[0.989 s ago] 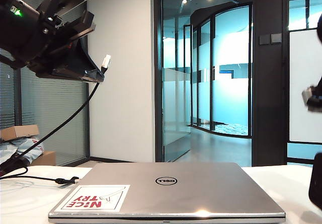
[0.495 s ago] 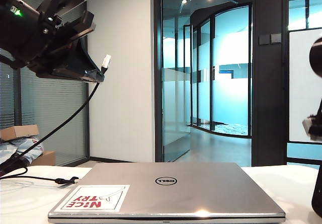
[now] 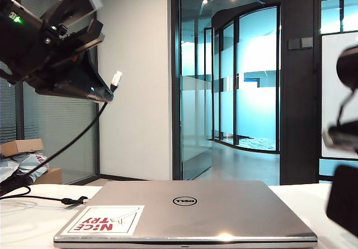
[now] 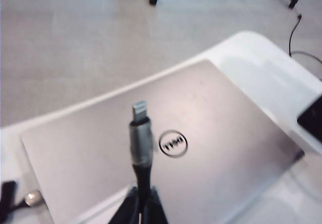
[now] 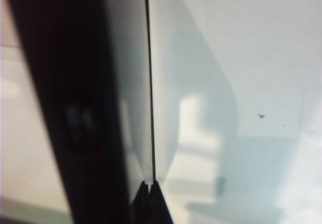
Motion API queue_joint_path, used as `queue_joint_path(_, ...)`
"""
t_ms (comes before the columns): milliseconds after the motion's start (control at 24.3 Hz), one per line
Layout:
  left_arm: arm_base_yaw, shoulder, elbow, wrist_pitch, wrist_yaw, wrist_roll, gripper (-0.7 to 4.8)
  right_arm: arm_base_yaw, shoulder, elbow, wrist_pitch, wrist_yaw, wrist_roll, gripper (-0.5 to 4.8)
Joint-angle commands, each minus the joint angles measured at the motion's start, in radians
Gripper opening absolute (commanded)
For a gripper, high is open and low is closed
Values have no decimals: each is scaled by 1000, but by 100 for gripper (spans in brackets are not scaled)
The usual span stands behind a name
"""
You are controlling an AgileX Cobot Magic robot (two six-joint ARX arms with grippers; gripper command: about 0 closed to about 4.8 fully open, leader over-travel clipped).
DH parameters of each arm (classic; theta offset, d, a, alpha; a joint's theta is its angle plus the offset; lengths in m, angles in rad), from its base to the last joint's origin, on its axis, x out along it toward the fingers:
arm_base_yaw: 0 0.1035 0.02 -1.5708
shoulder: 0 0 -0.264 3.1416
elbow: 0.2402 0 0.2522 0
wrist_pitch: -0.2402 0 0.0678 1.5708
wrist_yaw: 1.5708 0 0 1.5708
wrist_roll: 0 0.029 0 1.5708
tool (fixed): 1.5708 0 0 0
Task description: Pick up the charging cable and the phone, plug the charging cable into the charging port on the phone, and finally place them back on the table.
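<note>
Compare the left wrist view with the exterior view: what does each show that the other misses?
Left wrist only: the silvery plug's flat white tip close up, the left gripper shut on the thin black charging cable, and the floor beyond the table.

Exterior only: the cable's slack hanging to the broad white table, the red-and-white sticker, the glass corridor, and the right gripper's arm at the right edge.

Both: the closed silver Dell laptop.

1. My left hand (image 3: 106, 95) is black, pinching the charging cable (image 4: 142, 153): black cord, grey sleeve, silvery-white tip
2. My right hand (image 5: 149, 204) is black, on the black, glossy phone (image 5: 75, 108)
3. The counter (image 4: 261, 68) is white
4. The laptop (image 3: 184, 212) is silver, with a red-and-white sticker (image 3: 103, 220)
</note>
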Motion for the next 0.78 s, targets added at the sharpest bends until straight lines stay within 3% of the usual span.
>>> queue_joint_path(41,-42,-3,3,-21,4,-3,-7,0,-36,58,-31,-98,-6,-1)
queue_joint_path(165,-107,-1,3,-28,4,-3,-7,0,-81,84,26,-205,-3,-1)
queue_joint_path(247,-176,5,2,-42,5,-20,-7,0,-117,84,147,-322,63,-1)
queue_joint_path(288,-220,13,2,-58,5,-96,-7,0,-122,83,228,-401,115,-1)
queue_joint_path(371,-264,23,2,-74,5,-163,-7,0,-121,82,295,-472,164,-1)
queue_joint_path(618,-375,57,2,-78,5,-191,-7,0,-120,32,593,-595,332,-1)
queue_joint_path(783,-420,106,2,-77,5,-363,-7,3,-115,-60,929,-678,541,-1)
